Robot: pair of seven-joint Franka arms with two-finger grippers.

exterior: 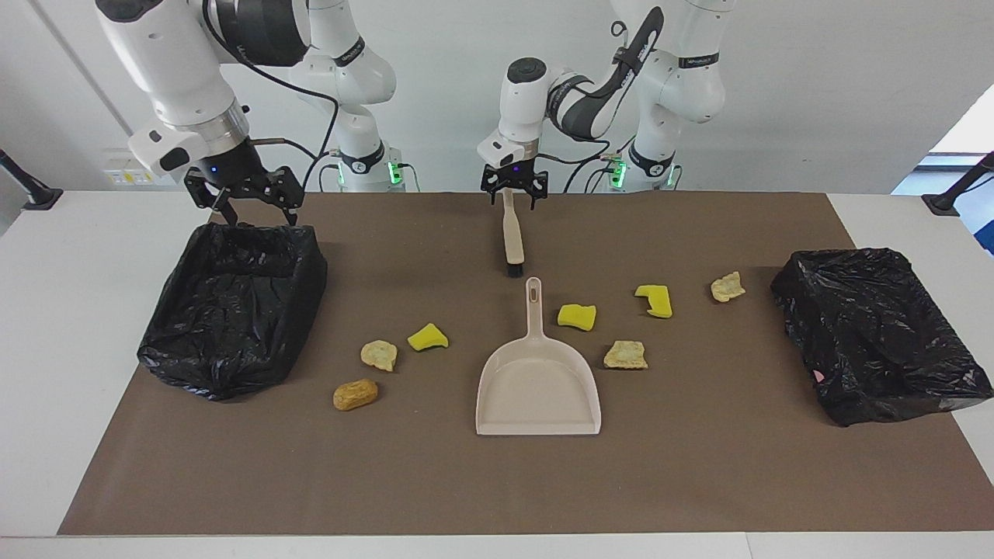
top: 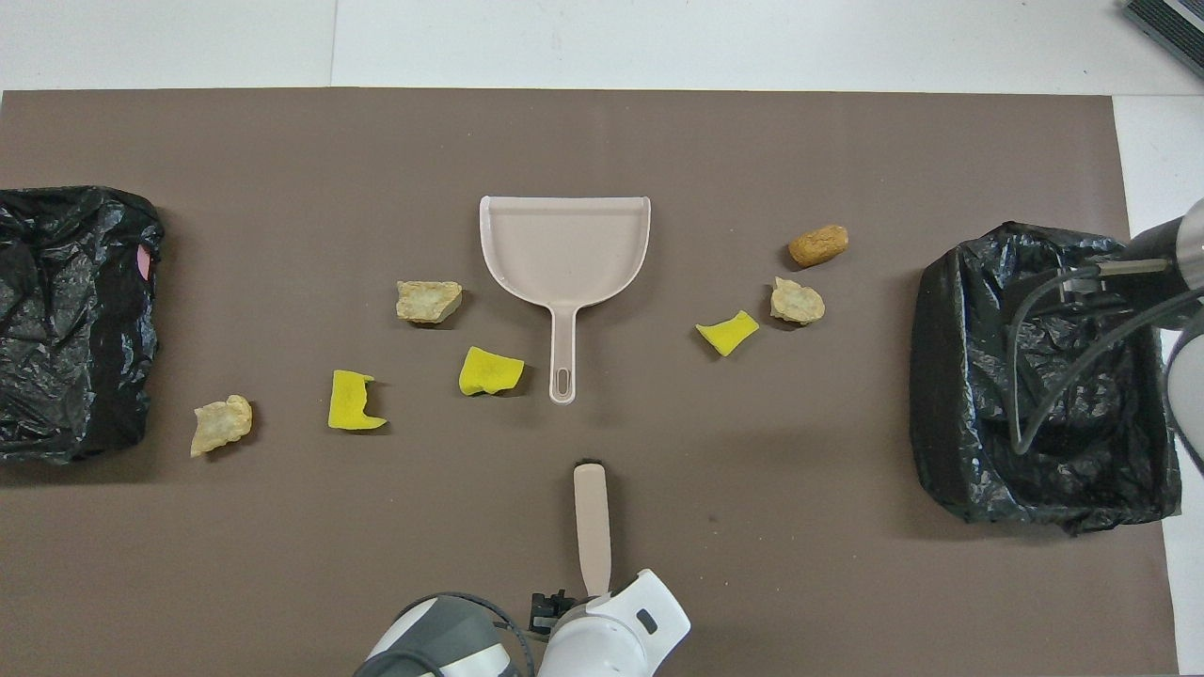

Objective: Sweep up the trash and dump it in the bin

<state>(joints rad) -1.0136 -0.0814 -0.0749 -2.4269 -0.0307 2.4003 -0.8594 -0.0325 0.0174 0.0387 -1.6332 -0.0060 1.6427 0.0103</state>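
left fingers (exterior: 513,190) open over brush (exterior: 512,233) handle, right fingers (exterior: 247,203) open above bin (exterior: 233,303), dustpan (exterior: 538,388) amid trash (exterior: 576,316)

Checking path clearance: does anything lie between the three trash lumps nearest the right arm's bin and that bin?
Nothing visible does. The golden-brown lump, tan lump and yellow sponge chunk face the black-bagged bin across bare mat; the dustpan lies toward the left arm's end.

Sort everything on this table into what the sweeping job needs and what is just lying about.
Needed:
- seven yellow sponge and tan bread-like trash lumps
- beige plastic dustpan
- beige black-bristled brush
- black-bagged bin
- second black-bagged bin

Lying about:
- brown table mat
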